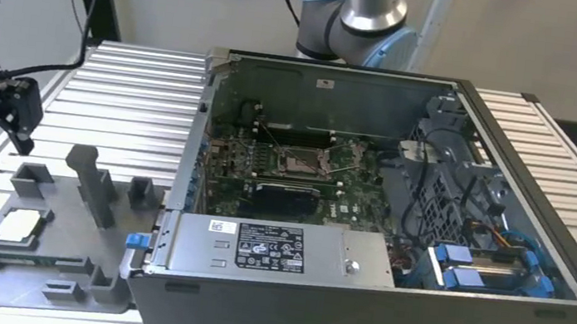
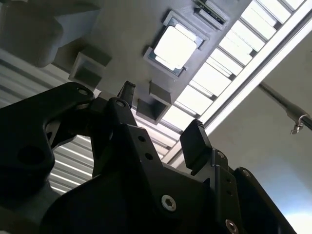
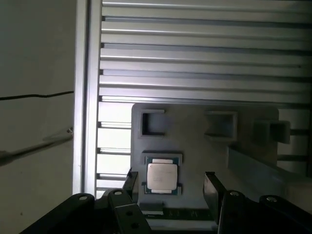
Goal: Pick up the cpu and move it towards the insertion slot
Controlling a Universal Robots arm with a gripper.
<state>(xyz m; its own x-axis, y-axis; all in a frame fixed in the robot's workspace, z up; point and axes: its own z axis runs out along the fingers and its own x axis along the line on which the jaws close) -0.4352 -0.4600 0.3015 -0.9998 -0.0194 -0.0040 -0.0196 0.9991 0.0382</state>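
The cpu (image 1: 19, 225) lies flat, silvery face up, in a square recess of the grey tray (image 1: 49, 281) at the exterior view's left. Both wrist views show the cpu (image 3: 162, 175) (image 2: 175, 46) on that tray. My gripper (image 1: 16, 116) hangs in the air above and behind the tray, well clear of the chip. It is open, its two black fingers (image 3: 130, 181) spread wide with nothing between them. The insertion slot (image 1: 300, 161), a shiny metal frame with a dark centre, sits on the green board inside the open computer case.
The open computer case (image 1: 359, 305) stands mid-table with a power supply (image 1: 277, 248) at its front and blue cables (image 1: 487, 268) at the exterior view's right. Tall grey blocks (image 1: 96, 183) rise from the tray. The slatted metal table (image 1: 129, 99) lies underneath, and the arm's base (image 1: 357, 20) stands behind the case.
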